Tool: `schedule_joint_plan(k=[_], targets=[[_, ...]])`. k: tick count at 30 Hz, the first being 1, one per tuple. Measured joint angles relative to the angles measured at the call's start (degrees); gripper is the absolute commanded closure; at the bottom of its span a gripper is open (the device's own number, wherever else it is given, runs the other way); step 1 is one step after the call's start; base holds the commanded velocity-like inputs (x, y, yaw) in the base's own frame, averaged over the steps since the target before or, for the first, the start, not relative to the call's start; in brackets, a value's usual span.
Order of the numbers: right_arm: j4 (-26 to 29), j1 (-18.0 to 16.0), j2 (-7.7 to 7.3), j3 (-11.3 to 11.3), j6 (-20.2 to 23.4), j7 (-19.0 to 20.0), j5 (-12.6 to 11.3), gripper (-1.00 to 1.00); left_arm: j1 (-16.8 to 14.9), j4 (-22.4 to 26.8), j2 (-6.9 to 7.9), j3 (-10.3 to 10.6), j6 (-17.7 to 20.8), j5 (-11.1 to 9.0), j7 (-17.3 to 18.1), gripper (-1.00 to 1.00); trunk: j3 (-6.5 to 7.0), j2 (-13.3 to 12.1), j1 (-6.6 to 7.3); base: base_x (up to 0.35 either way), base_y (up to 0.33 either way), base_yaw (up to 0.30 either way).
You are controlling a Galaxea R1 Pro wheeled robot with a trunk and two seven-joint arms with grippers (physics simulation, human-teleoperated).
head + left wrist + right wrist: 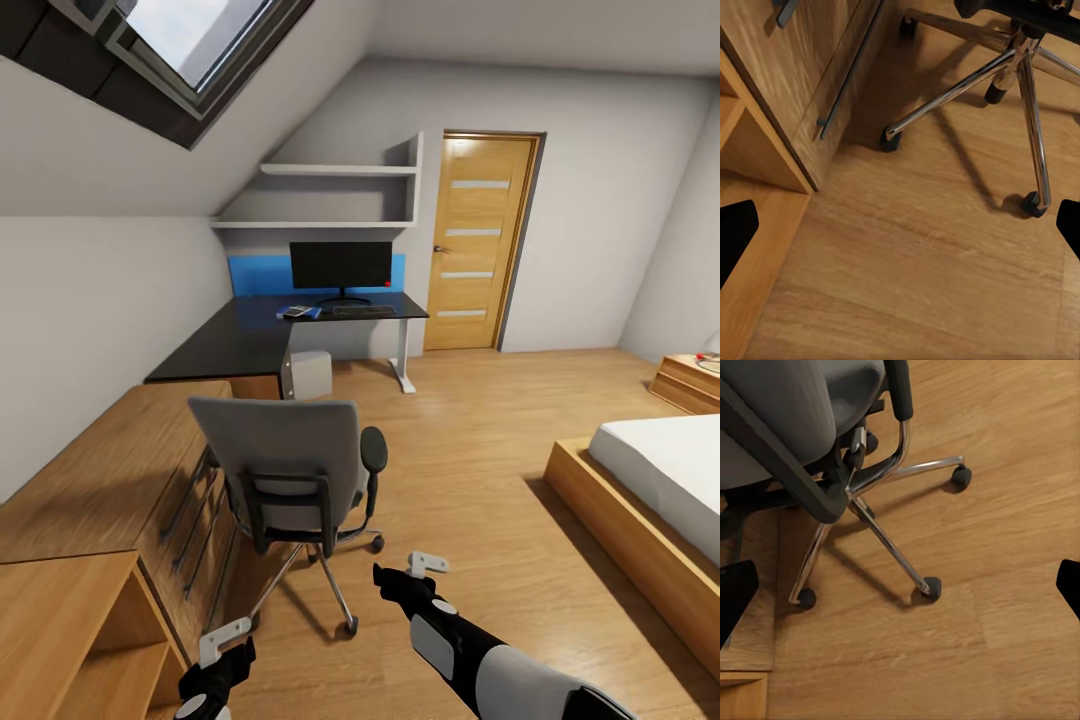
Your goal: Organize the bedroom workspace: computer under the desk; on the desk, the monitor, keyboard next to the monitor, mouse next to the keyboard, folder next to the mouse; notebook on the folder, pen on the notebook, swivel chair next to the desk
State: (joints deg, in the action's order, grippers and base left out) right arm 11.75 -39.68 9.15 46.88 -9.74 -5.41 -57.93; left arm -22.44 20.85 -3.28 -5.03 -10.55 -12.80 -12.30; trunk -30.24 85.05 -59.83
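Note:
The swivel chair [290,465] stands on the wood floor with its grey back toward me; its chrome base [881,536] and wheels [891,139] lie close ahead of both wrists. Far behind it is the black-topped desk [230,345], carrying the monitor [340,266], the keyboard [362,311] and a blue folder [308,314] with a small dark-and-white item on it. The grey computer [312,373] sits under the desk. I cannot make out the mouse or pen at this distance. My left gripper [222,655] and right gripper [410,577] hang low, both open and empty.
A low light-wood counter [90,480] with drawers [832,67] runs along the left wall beside the chair. A bed [660,480] on a wooden frame fills the right side. A closed wooden door [478,245] stands beyond the desk. Open floor [470,440] lies between chair and bed.

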Motion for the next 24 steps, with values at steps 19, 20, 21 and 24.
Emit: schedule_joint_plan(k=[19,20,21,24], targets=[[-0.05,0.00,-0.05,-0.01,-2.67,0.02,0.24,-1.00,-0.02,0.08,0.06,0.00,-0.21,0.00,-0.03,-1.00,-0.89,1.99,-1.09,-0.001,0.002,0.000],[-0.06,0.00,-0.06,0.00,-3.19,0.02,0.33,-1.00,-0.03,0.08,0.04,0.02,-0.20,-0.01,-0.04,-1.00,-1.07,2.39,-1.31,0.000,0.000,0.000],[-0.07,0.00,-0.09,-0.02,-3.37,0.02,0.39,-1.00,-0.03,0.08,0.02,0.03,-0.18,-0.01,-0.05,-1.00,-1.25,2.79,-1.53,0.000,0.000,0.000],[-0.31,0.00,-0.23,0.02,-3.86,-0.17,2.65,-1.00,-0.01,0.04,-0.01,0.31,0.12,-0.01,-0.01,-1.00,-1.79,4.00,-2.19,0.000,0.000,0.000]])
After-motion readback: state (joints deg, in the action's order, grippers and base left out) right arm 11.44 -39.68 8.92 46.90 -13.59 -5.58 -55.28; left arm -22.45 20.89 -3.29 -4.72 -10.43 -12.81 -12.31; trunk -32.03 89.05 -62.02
